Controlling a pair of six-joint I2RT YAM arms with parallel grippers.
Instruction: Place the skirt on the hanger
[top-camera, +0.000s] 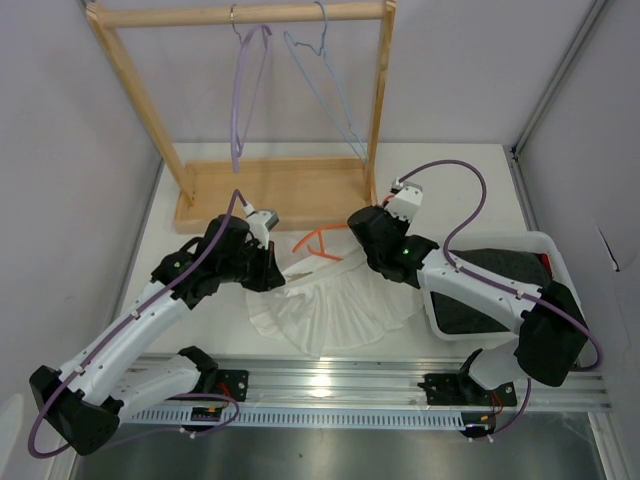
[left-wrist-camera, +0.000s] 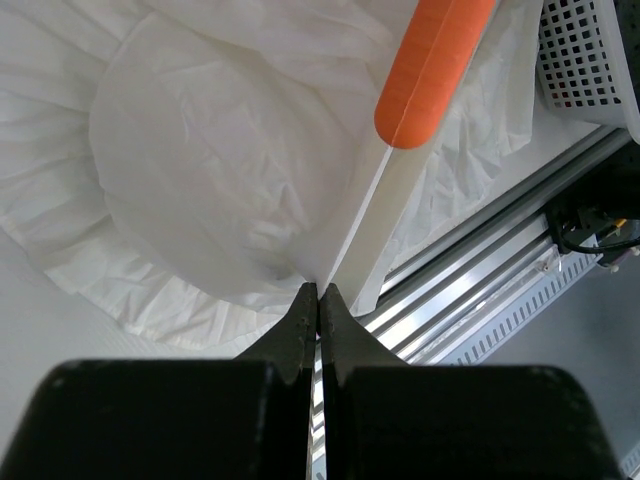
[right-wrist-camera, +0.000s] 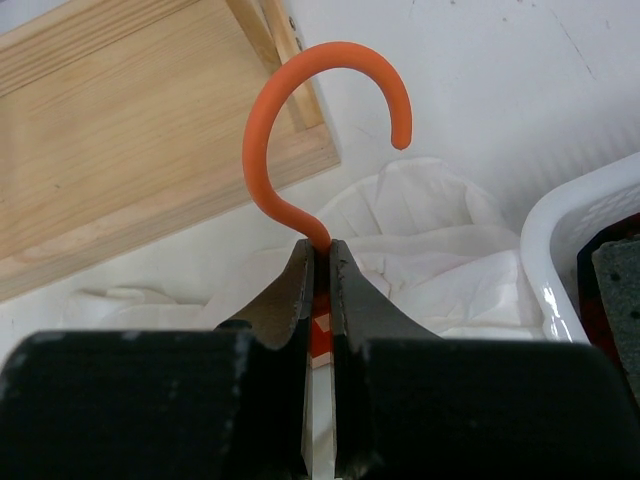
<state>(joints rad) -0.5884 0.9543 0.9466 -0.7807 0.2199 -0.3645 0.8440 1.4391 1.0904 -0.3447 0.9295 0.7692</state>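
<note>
Top view: the skirt (top-camera: 335, 305) lies fanned out on the surface (top-camera: 460, 200) between the two arms, ruffled hem toward the near edge and gathered waist toward the far side. The hanger (top-camera: 318, 240) sits at the skirt's far edge, just in front of the base of the wooden rack (top-camera: 280, 190). Right wrist view: the right gripper (right-wrist-camera: 318, 250) is clamped on the hanger's neck directly below the hook, which curves up over white fabric. Left wrist view: the left gripper (left-wrist-camera: 318, 292) has its fingers pressed together on a fold of the skirt. A taut white strip runs from the fingertips up to one rounded orange end of the hanger. On the rack's rail hang a purple hanger (top-camera: 245, 90) and a light blue hanger (top-camera: 330, 90). A white basket (top-camera: 555, 255) at the right holds a dark cloth (top-camera: 490, 290).
</note>
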